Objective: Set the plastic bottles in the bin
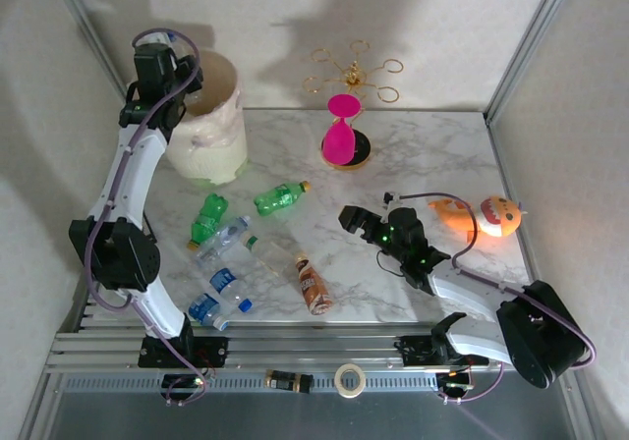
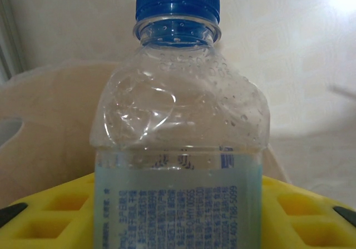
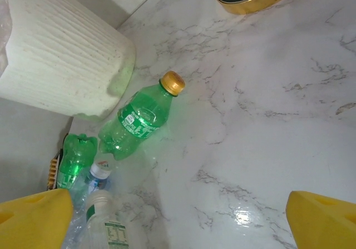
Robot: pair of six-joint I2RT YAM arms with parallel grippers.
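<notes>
Table (image 1: 413, 155), white marble: carries everything below
Bin (image 1: 211, 116), cream, ribbed, bag-lined: upright at the far left of the table
Left gripper (image 1: 162, 67): raised at the bin's rim, yellow fingers (image 2: 50, 215) clamped on a clear blue-capped bottle (image 2: 178, 121), cap uppermost
Right gripper (image 1: 352, 219): low over mid-table, fingers (image 3: 33, 215) spread wide apart
Loose stock, lying between bin and near edge: green bottle (image 1: 279, 198); crushed green bottle (image 1: 208, 217); brown bottle (image 1: 314, 285); several clear bottles (image 1: 221, 239) in a cluster
</notes>
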